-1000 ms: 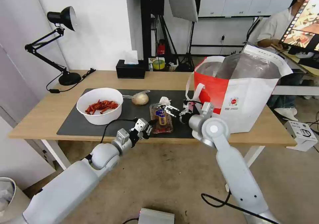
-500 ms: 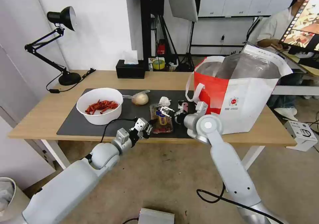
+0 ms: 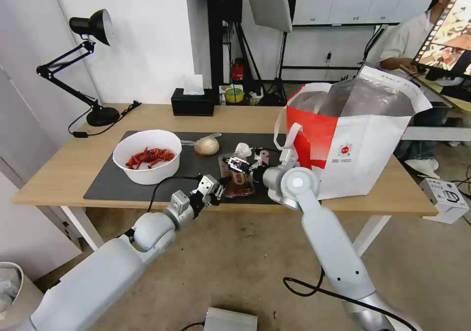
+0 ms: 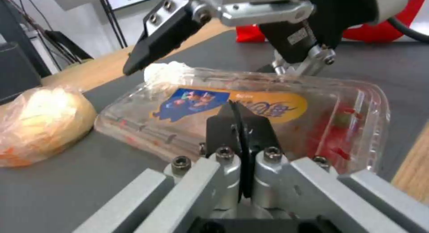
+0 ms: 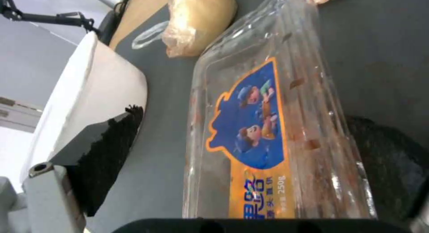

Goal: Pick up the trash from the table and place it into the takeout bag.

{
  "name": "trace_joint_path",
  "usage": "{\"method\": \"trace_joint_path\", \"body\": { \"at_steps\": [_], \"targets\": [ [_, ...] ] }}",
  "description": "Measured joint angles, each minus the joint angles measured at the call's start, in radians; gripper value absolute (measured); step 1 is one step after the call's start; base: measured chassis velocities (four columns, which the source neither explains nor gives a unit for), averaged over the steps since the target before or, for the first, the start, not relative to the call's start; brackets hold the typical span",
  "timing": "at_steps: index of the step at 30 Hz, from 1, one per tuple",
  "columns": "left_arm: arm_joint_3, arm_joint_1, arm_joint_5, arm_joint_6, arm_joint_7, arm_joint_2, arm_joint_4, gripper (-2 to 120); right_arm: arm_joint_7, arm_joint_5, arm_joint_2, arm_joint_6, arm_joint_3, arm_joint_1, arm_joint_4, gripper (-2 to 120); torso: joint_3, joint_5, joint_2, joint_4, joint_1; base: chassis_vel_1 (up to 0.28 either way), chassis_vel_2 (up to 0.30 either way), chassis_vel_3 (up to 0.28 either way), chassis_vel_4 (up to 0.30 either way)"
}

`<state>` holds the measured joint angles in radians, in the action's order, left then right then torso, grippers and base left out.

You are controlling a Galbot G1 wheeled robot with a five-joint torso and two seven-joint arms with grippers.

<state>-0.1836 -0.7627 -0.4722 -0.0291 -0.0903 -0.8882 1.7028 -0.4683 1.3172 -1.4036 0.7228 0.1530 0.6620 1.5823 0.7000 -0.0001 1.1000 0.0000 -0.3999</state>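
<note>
Nothing appears bagged yet. My right gripper (image 3: 239,163), fingers apart, straddles the clear tray (image 3: 237,179); bowl (image 3: 146,155), lump bag (image 3: 206,146) and tissue (image 3: 242,150) lie beyond. My left gripper (image 3: 217,190), closed empty, waits beside the tray. Takeout bag (image 3: 360,139) stands behind my right wrist.

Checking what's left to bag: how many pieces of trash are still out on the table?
4: white bowl at the mat's left, bagged lump beside it, tissue further right, clear tray at the front edge.
</note>
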Motion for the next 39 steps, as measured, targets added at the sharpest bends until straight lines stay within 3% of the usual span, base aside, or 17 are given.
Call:
{"method": "trace_joint_path", "body": {
  "at_steps": [4,11,30,39],
  "targets": [
    [0.000,0.000,0.000,0.002,0.001,-0.003,0.001,0,-0.014,0.000,0.000,0.000,-0.008,0.000,-0.001,99,0.000,0.0000,0.000,0.0000,0.000,0.000,0.000,0.000,0.000],
    [0.000,0.000,0.000,0.005,0.003,-0.006,0.009,0,-0.028,0.004,0.009,-0.001,-0.011,0.017,0.008,77,0.000,0.0001,0.000,-0.0003,0.000,0.000,0.000,0.000,0.000],
    [0.022,-0.010,-0.009,0.018,0.005,-0.004,0.021,0,-0.052,0.027,0.023,-0.002,-0.004,0.027,0.012,3,0.000,0.0001,0.000,0.0000,0.000,0.000,0.000,0.000,0.000],
    [0.062,-0.039,-0.026,0.018,0.024,0.013,0.057,0,-0.043,0.032,0.020,-0.002,0.005,0.028,0.008,0,0.000,0.0001,0.000,-0.0001,0.000,0.000,0.000,0.000,0.000]
  ]
}}
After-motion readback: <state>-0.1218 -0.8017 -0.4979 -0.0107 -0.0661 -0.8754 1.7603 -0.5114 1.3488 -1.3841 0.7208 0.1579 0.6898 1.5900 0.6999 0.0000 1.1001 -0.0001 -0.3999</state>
